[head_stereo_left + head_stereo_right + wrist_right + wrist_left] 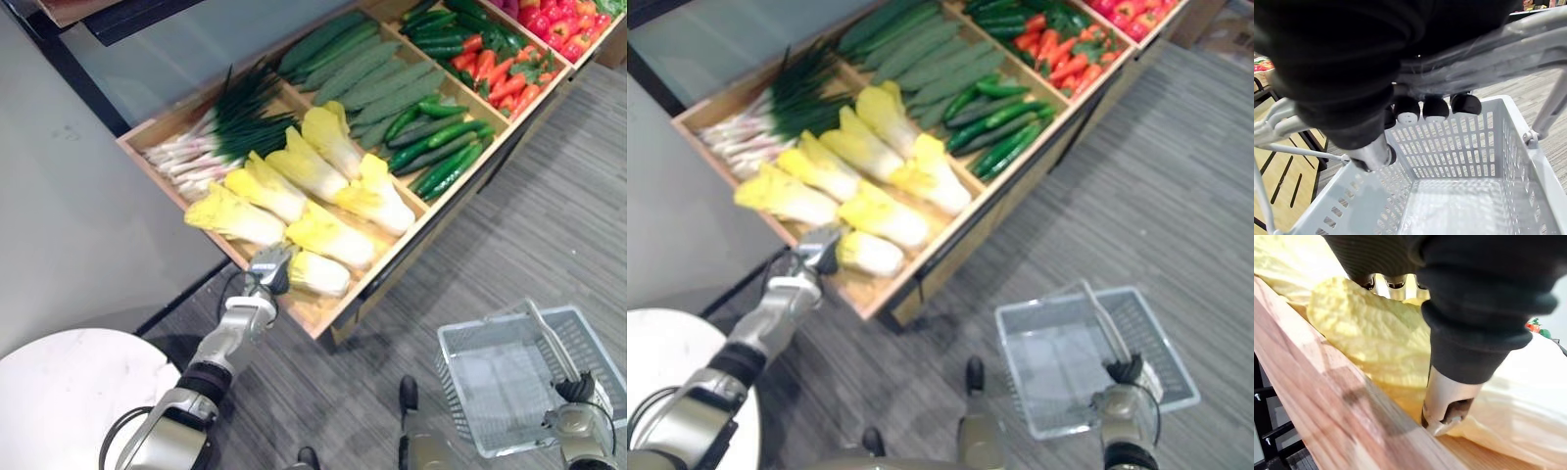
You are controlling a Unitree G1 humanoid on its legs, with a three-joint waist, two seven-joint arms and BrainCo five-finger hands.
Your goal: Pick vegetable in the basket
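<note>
A pale yellow napa cabbage (323, 276) lies at the front corner of the wooden display crate (315, 323), with more cabbages behind it. My left hand (270, 266) sits on its leafy end. In the left wrist view the fingers reach over the leafy cabbage (1376, 333) and the thumb (1447, 401) presses its underside beside the crate's rim (1327, 396). The cabbage still rests in the crate. Low on the right, my right hand (578, 392) is curled round the handle (1474, 54) of an empty grey plastic basket (490, 321).
The crate's other compartments hold green onions (220, 127), long green gourds (367, 69), cucumbers (441, 157), carrots (509, 78) and red peppers (563, 24). A round white table (78, 392) stands at the lower left. Grey carpet (549, 215) lies between crate and basket.
</note>
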